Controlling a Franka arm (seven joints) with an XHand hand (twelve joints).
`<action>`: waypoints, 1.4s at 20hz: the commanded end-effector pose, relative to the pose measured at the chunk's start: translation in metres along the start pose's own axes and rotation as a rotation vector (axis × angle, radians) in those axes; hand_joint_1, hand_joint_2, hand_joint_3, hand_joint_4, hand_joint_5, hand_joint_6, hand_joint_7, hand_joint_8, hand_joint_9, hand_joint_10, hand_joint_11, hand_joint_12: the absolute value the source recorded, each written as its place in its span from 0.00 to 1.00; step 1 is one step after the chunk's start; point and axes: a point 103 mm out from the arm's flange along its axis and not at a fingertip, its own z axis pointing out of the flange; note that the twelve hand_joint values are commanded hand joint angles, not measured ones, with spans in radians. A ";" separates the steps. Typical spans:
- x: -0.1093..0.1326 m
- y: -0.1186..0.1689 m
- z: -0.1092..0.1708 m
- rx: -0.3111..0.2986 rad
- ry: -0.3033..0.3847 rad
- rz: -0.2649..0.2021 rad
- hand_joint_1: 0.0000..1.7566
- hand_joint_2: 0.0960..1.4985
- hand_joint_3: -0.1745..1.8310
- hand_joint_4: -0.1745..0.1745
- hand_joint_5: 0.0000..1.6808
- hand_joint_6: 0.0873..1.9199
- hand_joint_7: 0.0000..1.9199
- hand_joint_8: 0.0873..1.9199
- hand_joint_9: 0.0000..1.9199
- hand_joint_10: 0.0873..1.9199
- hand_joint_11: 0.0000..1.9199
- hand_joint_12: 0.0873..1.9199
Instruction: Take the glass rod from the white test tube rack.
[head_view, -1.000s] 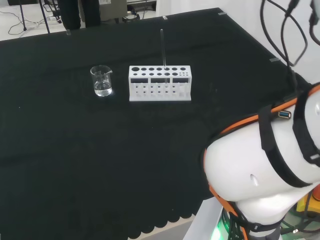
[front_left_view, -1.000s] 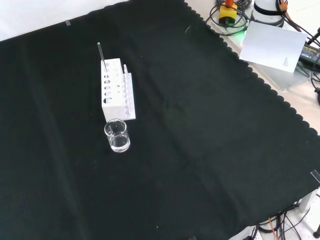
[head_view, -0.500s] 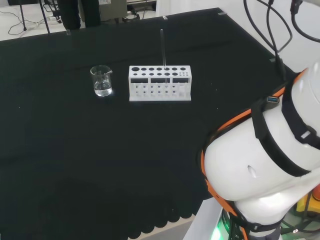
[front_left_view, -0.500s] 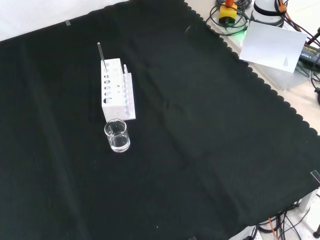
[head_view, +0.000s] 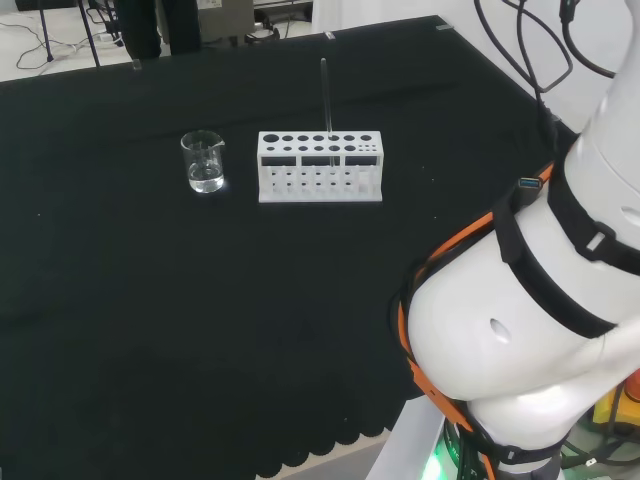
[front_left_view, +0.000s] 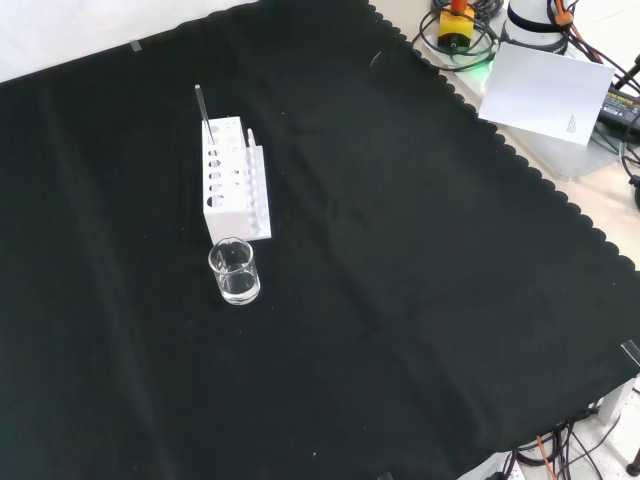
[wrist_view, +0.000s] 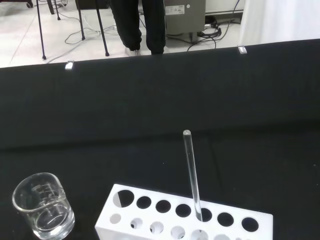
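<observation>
Head view: a white test tube rack (head_view: 320, 166) stands on the black cloth (head_view: 200, 300), far from the near edge. A thin glass rod (head_view: 325, 98) stands up in one of the rack's holes, right of the middle, and sticks up high above the rack. A small clear beaker (head_view: 204, 161) stands just left of the rack, not touching it. The big white arm (head_view: 530, 330) is at the right, well apart from the rack. Front view: the rack (front_left_view: 232, 192) stands on the left part of the cloth (front_left_view: 400, 300), with one short end toward the camera. The rod (front_left_view: 201, 104) rises from the rack's far end. The beaker (front_left_view: 234, 271) sits just in front of the rack's near end. Wrist view: the rod (wrist_view: 192, 175) stands almost straight up in a hole of the rack (wrist_view: 180, 220), and nothing touches it. The beaker (wrist_view: 44, 205) is beside the rack with a little clear liquid at its bottom. I cannot tell if the hand is open or closed.
</observation>
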 end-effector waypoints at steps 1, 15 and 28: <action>-0.010 0.025 0.015 -0.001 -0.005 -0.012 0.37 0.51 0.36 0.07 0.13 0.00 0.02 0.42 0.13 0.46 0.00 0.75; -0.022 0.048 0.054 0.031 -0.006 -0.001 0.39 0.50 0.37 0.05 0.17 0.00 0.09 0.44 0.20 0.46 0.02 0.75; -0.007 0.050 0.088 0.090 -0.023 -0.031 0.40 0.50 0.38 0.03 0.21 0.00 0.14 0.45 0.29 0.44 0.07 0.74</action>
